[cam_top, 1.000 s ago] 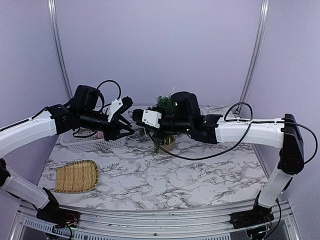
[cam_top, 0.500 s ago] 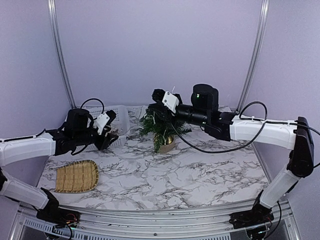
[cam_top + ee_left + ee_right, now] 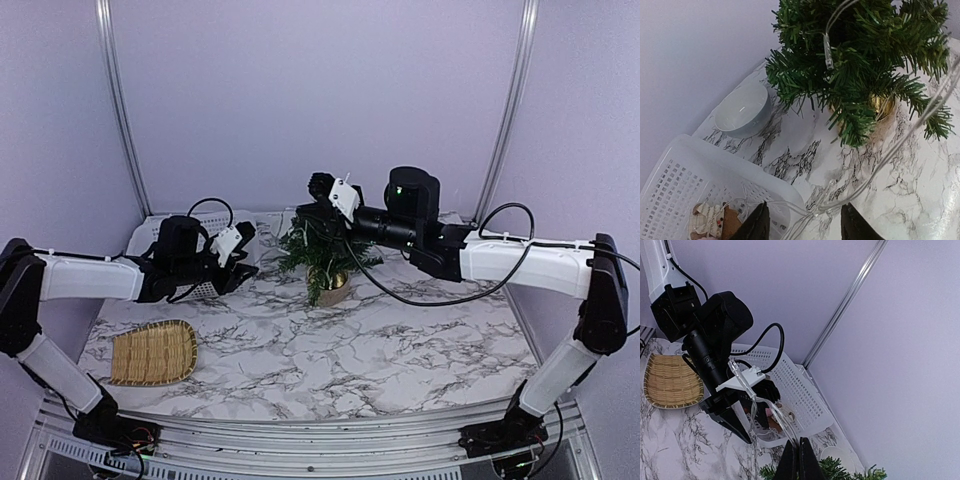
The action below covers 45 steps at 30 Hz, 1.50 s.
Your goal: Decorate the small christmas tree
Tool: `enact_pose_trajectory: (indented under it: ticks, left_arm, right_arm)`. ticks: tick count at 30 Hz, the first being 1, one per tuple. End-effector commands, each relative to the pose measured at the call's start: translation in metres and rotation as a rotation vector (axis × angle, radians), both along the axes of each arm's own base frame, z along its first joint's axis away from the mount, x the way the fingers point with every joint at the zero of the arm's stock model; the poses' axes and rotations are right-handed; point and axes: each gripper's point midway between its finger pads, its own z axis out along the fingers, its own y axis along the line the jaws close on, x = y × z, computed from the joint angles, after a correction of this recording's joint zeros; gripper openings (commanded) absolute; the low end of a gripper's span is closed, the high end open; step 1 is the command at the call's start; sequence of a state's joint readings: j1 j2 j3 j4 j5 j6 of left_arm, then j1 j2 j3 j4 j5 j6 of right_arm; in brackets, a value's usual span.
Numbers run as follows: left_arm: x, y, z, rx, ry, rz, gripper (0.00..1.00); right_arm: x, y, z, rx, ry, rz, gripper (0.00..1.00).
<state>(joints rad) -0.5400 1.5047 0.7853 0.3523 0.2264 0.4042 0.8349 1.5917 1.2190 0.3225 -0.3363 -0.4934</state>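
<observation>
The small christmas tree (image 3: 326, 250) stands in its tan pot (image 3: 336, 287) at the table's middle back; it also shows in the left wrist view (image 3: 860, 60). A clear light string (image 3: 880, 160) is draped in its branches and runs down over the marble. My right gripper (image 3: 320, 192) hovers just above the treetop, shut on the light string (image 3: 765, 407), fingertips pinched (image 3: 799, 460). My left gripper (image 3: 238, 270) is open, low over the table beside the basket's front corner. The string passes loosely between its spread fingers (image 3: 757, 225).
A white mesh basket (image 3: 160, 250) at the back left holds a gingerbread ornament (image 3: 710, 220) and more string. A white bowl (image 3: 742, 107) sits behind the tree's left side. A woven tray (image 3: 152, 352) lies at the front left.
My left gripper moved down beside the basket corner. My right gripper rose from in front of the tree to above its top, carrying the string.
</observation>
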Motion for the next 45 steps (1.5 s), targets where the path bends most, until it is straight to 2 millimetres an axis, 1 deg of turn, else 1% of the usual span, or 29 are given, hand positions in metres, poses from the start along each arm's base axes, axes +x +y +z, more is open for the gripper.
enact_pose_trajectory:
  ticks: [1,3,4,5,8,16,17,19,22,25,28,30,31,33,34,37,42,43,45]
  left_arm:
    - [0.012,-0.016,0.018,-0.030,-0.064,-0.069,0.35]
    - [0.011,-0.016,0.015,-0.026,-0.060,-0.080,0.20]
    - [0.009,-0.016,0.016,-0.030,-0.059,-0.088,0.15]
    - [0.004,-0.017,0.019,-0.041,-0.058,-0.102,0.11]
    - [-0.007,-0.018,0.035,-0.082,-0.070,-0.133,0.00]
    - [-0.034,-0.004,0.081,-0.135,-0.089,-0.128,0.00]
    - [-0.037,-0.002,0.088,-0.139,-0.091,-0.123,0.00]
    - [-0.042,0.001,0.099,-0.138,-0.085,-0.123,0.00]
    - [-0.050,0.004,0.114,-0.146,-0.065,-0.121,0.00]
    - [-0.063,0.007,0.137,-0.176,-0.078,-0.135,0.00]
    - [-0.073,0.009,0.152,-0.184,-0.092,-0.152,0.00]
    - [-0.079,0.008,0.153,-0.170,-0.062,-0.174,0.00]
    - [-0.083,0.007,0.155,-0.163,-0.048,-0.192,0.00]
    - [-0.088,0.002,0.155,-0.142,-0.027,-0.219,0.00]
    - [-0.090,0.000,0.155,-0.128,-0.018,-0.233,0.00]
    - [-0.098,-0.005,0.159,-0.108,0.001,-0.271,0.00]
    - [-0.114,-0.019,0.169,-0.103,0.003,-0.344,0.00]
    - [-0.118,-0.023,0.170,-0.102,0.003,-0.361,0.00]
    - [-0.125,-0.031,0.171,-0.103,0.011,-0.400,0.00]
  right_arm:
    - [-0.001,-0.005,0.016,0.046,-0.015,0.006,0.00]
    - [0.000,-0.006,0.017,0.045,-0.016,0.003,0.00]
    - [-0.001,-0.007,0.017,0.045,-0.015,0.003,0.00]
    - [0.000,-0.008,0.016,0.043,-0.014,0.000,0.00]
    - [0.001,-0.010,0.014,0.041,-0.013,-0.006,0.00]
    - [0.001,-0.015,0.005,0.037,0.012,-0.018,0.00]
    - [0.000,-0.016,0.004,0.035,0.015,-0.020,0.02]
    - [0.000,-0.018,0.002,0.029,0.020,-0.028,0.10]
    - [-0.002,-0.023,-0.003,0.020,0.027,-0.038,0.25]
    - [-0.005,-0.027,-0.007,0.001,0.028,-0.043,0.46]
    - [-0.010,-0.032,-0.005,-0.006,0.020,-0.044,0.61]
    - [-0.015,-0.034,0.000,-0.004,0.007,-0.034,0.70]
    - [-0.018,-0.034,0.003,-0.006,0.000,-0.027,0.76]
    - [-0.024,-0.031,0.008,-0.024,-0.017,-0.010,0.83]
    - [-0.028,-0.028,0.014,-0.034,-0.037,0.002,0.85]
    - [-0.042,-0.020,0.018,-0.073,-0.059,0.050,0.86]
    - [-0.061,-0.011,0.013,-0.134,-0.047,0.123,0.89]
    - [-0.063,-0.010,0.014,-0.135,-0.049,0.127,0.88]
    - [-0.067,-0.006,0.020,-0.125,-0.061,0.129,0.83]
